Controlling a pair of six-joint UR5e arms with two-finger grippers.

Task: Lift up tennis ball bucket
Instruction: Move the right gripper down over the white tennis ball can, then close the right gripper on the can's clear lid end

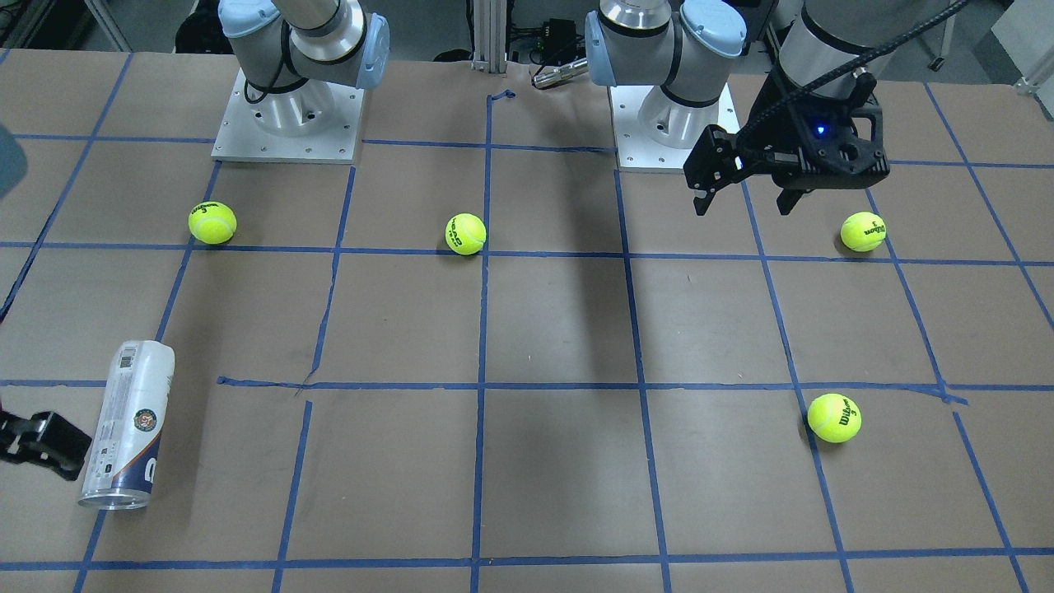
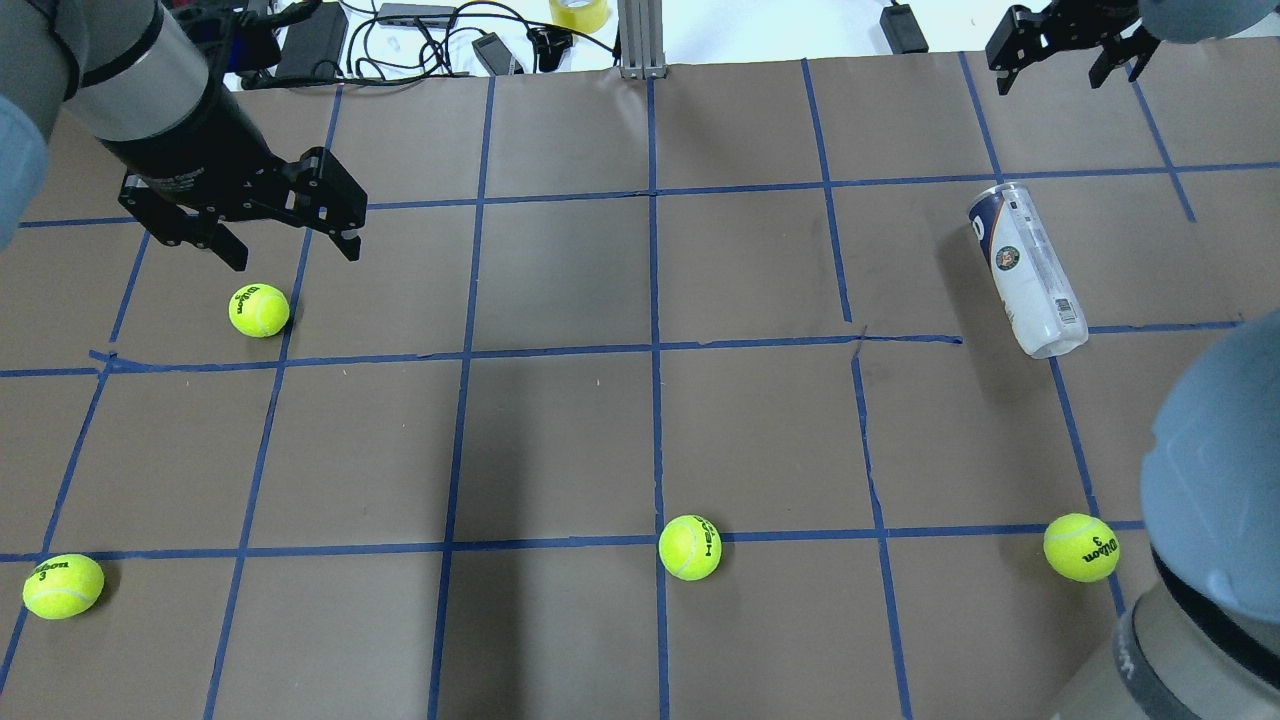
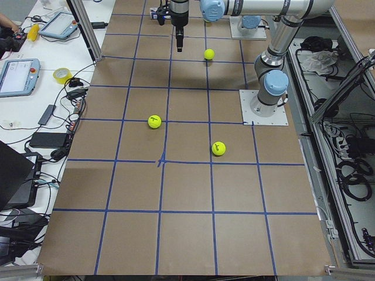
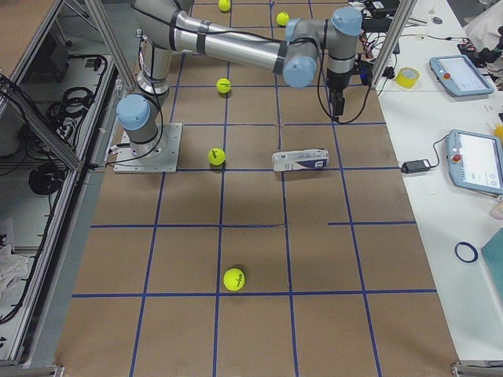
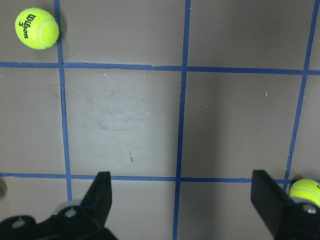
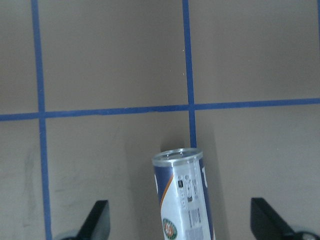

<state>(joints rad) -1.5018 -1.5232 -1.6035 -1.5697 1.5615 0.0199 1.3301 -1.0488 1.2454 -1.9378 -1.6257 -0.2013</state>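
The can (image 1: 128, 424) is lying by the desk's right edge. The right gripper (image 2: 1050, 85), spread, is hovering, apparently in approach; next, lowering astride it.

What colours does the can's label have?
White and navy on the can; clearest in the front-facing view.

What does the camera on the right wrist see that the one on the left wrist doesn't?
Only the right wrist view shows the tennis ball bucket. It lies on its side with its metallic rim pointing away from the camera, and appears low in the picture beneath the open right gripper.

Only the left wrist view shows balls: one tennis ball at upper left and a second tennis ball at lower right, partly hidden by the open left gripper.

Both show the brown table, its blue tape lines, and two spread fingers at the bottom.
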